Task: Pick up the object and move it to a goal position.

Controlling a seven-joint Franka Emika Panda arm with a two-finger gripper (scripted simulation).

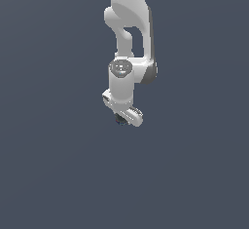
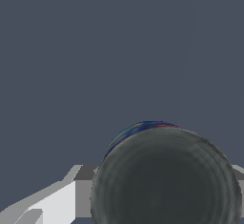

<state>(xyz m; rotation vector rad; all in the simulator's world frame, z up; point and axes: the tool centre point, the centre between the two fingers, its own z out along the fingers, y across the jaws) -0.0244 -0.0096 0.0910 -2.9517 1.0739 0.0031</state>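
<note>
In the exterior view the white arm reaches down, and its gripper sits right over the object, of which only a tiny dark blob peeks out under the white hand. In the wrist view the object is a large dark, nearly black round body with a thin bluish rim. It lies between the fingers, one on each side and both touching it. The gripper looks shut on the object. Whether the object rests on the ground or hangs above it cannot be told.
Plain dark blue-grey ground surrounds the arm on every side in both views. No other objects, containers or edges show.
</note>
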